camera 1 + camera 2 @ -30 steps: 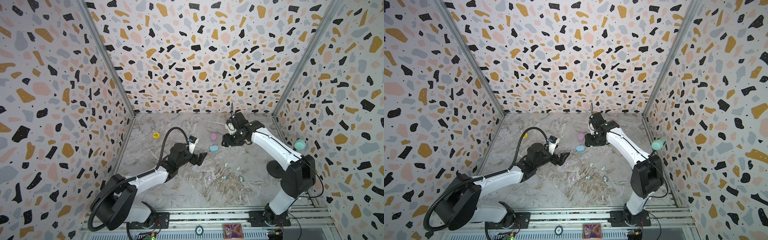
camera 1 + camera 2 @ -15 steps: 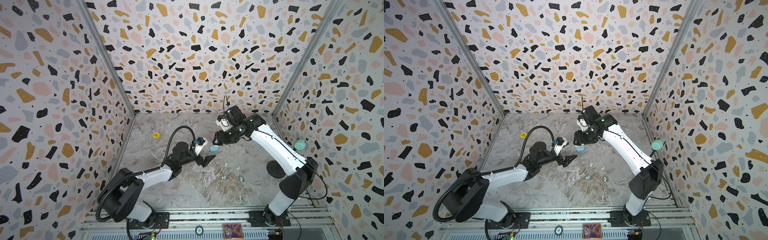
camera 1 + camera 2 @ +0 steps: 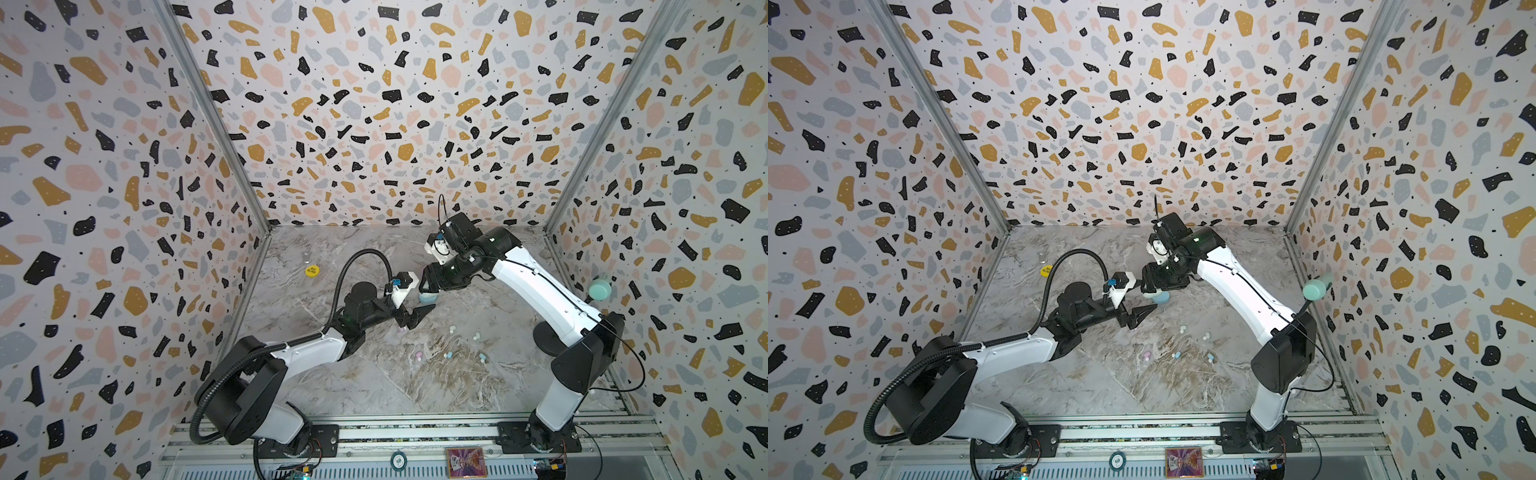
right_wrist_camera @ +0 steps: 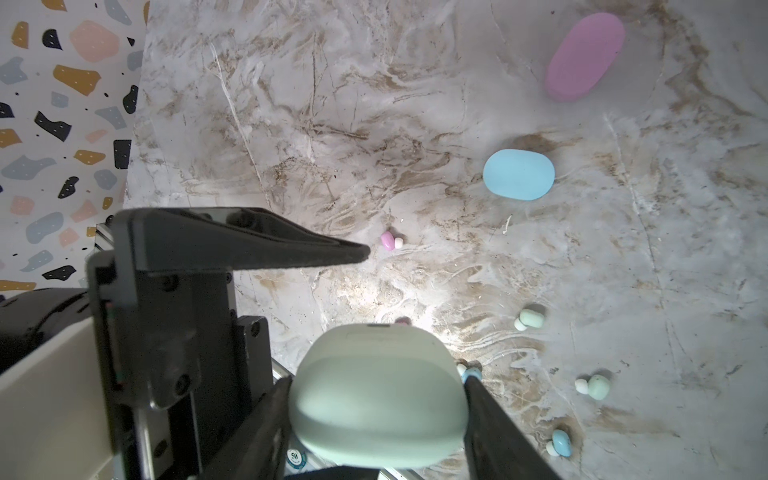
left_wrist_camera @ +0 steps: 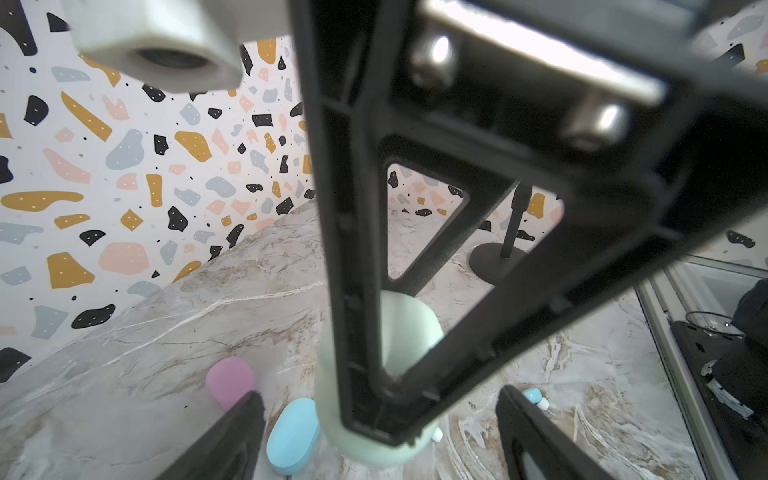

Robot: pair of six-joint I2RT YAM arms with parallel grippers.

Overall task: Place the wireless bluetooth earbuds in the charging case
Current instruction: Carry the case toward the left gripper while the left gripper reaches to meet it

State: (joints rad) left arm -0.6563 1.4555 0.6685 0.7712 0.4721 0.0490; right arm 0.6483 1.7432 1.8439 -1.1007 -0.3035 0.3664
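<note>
Earbuds (image 4: 530,318): prob. marble table (image 3: 374,386), terrazzo walls (image 3: 374,124)

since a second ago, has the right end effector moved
Yes. The right end effector, shut on the mint case, has shifted left in both top views, toward the fixed yellow sticker.
</note>
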